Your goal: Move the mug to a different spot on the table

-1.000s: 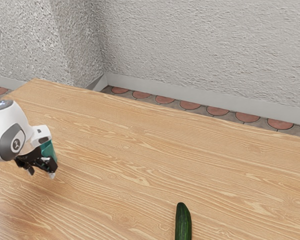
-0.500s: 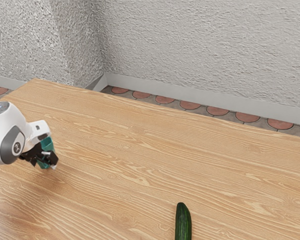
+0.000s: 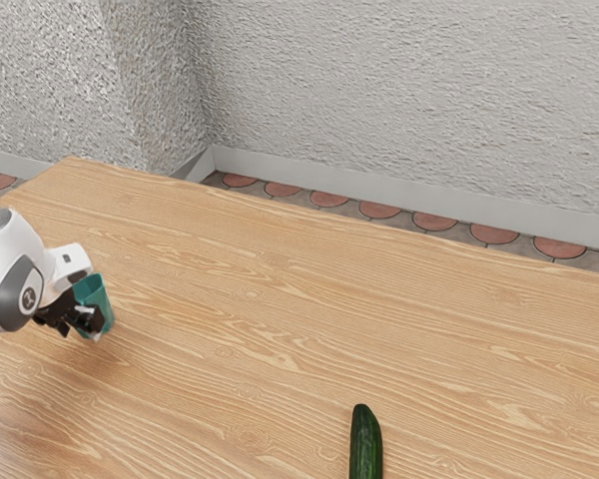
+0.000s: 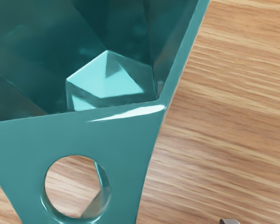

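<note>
Teal mug (image 3: 92, 294) clamped between black jaws, over the wooden table (image 3: 309, 289), green cucumber (image 3: 365, 444) lying well apart.

Two loose things in all: one teal mug (image 3: 93, 292) (image 4: 107, 84) and one dark green cucumber (image 3: 365, 444), well apart from the mug toward the exterior view's right. One wooden tabletop (image 3: 329, 289). One black gripper (image 3: 83, 324), at the mug.

It looks like a home: behind the wooden table (image 3: 329, 299) are rough plaster walls (image 3: 399, 90), a grey baseboard (image 3: 409, 195), terracotta floor tiles (image 3: 379, 211).
</note>
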Available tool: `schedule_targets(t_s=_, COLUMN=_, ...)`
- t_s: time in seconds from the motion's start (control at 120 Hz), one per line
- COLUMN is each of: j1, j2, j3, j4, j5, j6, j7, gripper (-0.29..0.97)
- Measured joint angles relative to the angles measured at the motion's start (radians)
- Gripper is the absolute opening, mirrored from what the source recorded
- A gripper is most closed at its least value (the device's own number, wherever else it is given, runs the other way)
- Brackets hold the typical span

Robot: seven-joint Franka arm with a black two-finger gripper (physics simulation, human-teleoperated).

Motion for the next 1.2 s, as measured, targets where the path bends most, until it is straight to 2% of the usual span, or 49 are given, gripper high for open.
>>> schedule_targets(t_s=0.317, j1=-0.021, j2=0.040, j3=0.000, j4=0.026, j5=-0.002, j6=0.060, j7=0.001, gripper=0.31)
schedule_targets(t_s=0.525, j1=-0.019, j2=0.040, j3=0.001, j4=0.026, j5=-0.003, j6=0.078, j7=-0.002, gripper=0.16)
schedule_targets(t_s=0.7, j1=-0.015, j2=0.054, j3=0.000, j4=0.025, j5=-0.017, j6=0.113, j7=-0.004, gripper=0.10)
schedule_targets(t_s=0.883, j1=-0.017, j2=0.056, j3=0.000, j4=0.025, j5=-0.039, j6=0.182, j7=-0.006, gripper=0.07)
schedule_targets(t_s=1.067, j1=-0.023, j2=0.058, j3=0.001, j4=0.019, j5=-0.088, j6=0.305, j7=-0.007, gripper=0.00)
schedule_targets(t_s=1.2, j1=-0.039, j2=0.021, j3=0.002, j4=0.006, j5=-0.106, j6=0.387, j7=-0.004, gripper=-0.03)
